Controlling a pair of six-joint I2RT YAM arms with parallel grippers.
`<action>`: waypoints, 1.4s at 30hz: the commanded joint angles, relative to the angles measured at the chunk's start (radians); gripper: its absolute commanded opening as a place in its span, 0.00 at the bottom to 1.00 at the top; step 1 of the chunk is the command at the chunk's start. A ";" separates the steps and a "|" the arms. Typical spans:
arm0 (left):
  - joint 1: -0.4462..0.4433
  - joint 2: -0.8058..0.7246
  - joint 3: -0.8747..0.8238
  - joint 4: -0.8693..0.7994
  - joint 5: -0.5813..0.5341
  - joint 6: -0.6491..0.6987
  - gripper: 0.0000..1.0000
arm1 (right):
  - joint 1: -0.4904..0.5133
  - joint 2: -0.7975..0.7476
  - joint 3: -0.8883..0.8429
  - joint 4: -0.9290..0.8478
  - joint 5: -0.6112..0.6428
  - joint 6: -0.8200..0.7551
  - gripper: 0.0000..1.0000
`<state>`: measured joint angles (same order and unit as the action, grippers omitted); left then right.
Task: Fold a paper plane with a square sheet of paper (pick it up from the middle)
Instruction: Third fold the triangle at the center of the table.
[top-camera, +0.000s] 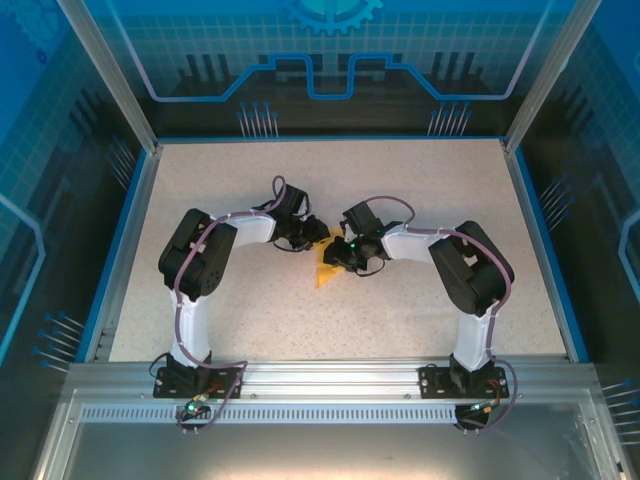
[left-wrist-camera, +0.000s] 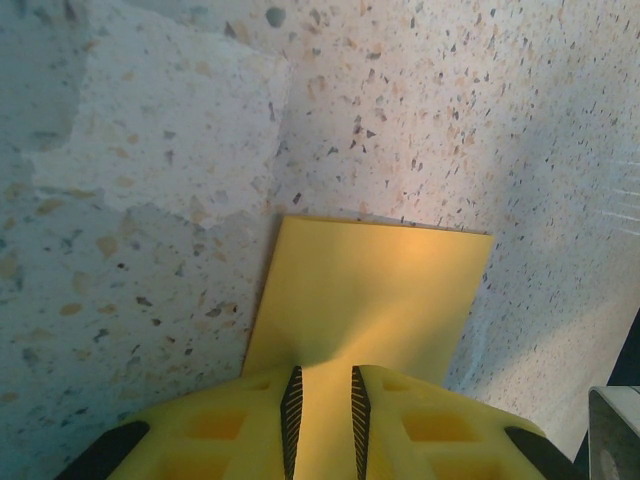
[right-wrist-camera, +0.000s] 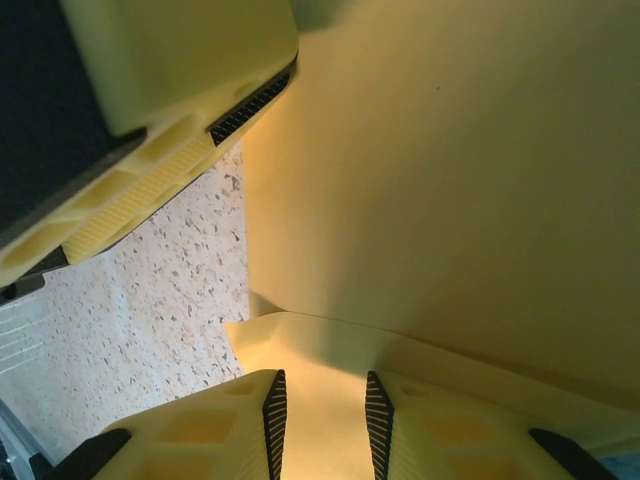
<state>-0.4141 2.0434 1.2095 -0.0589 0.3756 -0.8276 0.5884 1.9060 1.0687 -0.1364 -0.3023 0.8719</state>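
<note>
Table (top-camera: 250, 320): speckled, pale, boxed in by blue walls. My two arms curve in from the near rail and meet just past its middle, so both wrists can work one small thing between them.

Left arm (top-camera: 195, 260) bends in from 9 o'clock, right arm (top-camera: 470, 265) from 3 o'clock.

Square sheet of paper (top-camera: 325, 270): orange-yellow, at the table's middle. From above it reads as a wedge with its point toward 6 o'clock, so I judge it partly folded and not yet a plane. It lies on the table, with my grippers down at it. Lying like this, I judge, a flap can be folded over against the table.

Left gripper (top-camera: 312, 233): at 11 o'clock of the paper. On my left wrist view the gripper (left-wrist-camera: 320, 415) has its pads drawn near together. The paper (left-wrist-camera: 380, 300) runs up out of the gap toward 12 o'clock, ending in a straight edge over bare table. I read that as a pinch on the sheet, anchoring one side.

Right gripper (top-camera: 347, 255): at 2 o'clock of the paper. On my right wrist view the gripper (right-wrist-camera: 320, 420) also has its pads close, a curled edge of the paper (right-wrist-camera: 460, 180) between them. That too is a pinch, likely on the flap to be turned. One of my left fingers (right-wrist-camera: 170, 150) sits at 10 o'clock, just beside the sheet.

Risk: thin stock, two grips close together; pulling apart could tear it.
</note>
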 joint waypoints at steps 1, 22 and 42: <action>0.005 0.043 0.002 -0.067 0.000 0.026 0.26 | -0.004 0.032 0.016 -0.009 0.042 0.017 0.31; -0.052 -0.436 -0.399 -0.003 0.003 -0.002 0.37 | -0.006 0.028 0.000 -0.086 0.124 0.140 0.23; -0.121 -0.344 -0.413 0.064 -0.026 0.123 0.27 | -0.015 0.047 0.008 -0.097 0.114 0.145 0.23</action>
<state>-0.5323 1.6890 0.7677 -0.0219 0.3546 -0.7353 0.5873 1.9091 1.0760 -0.1566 -0.2424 1.0142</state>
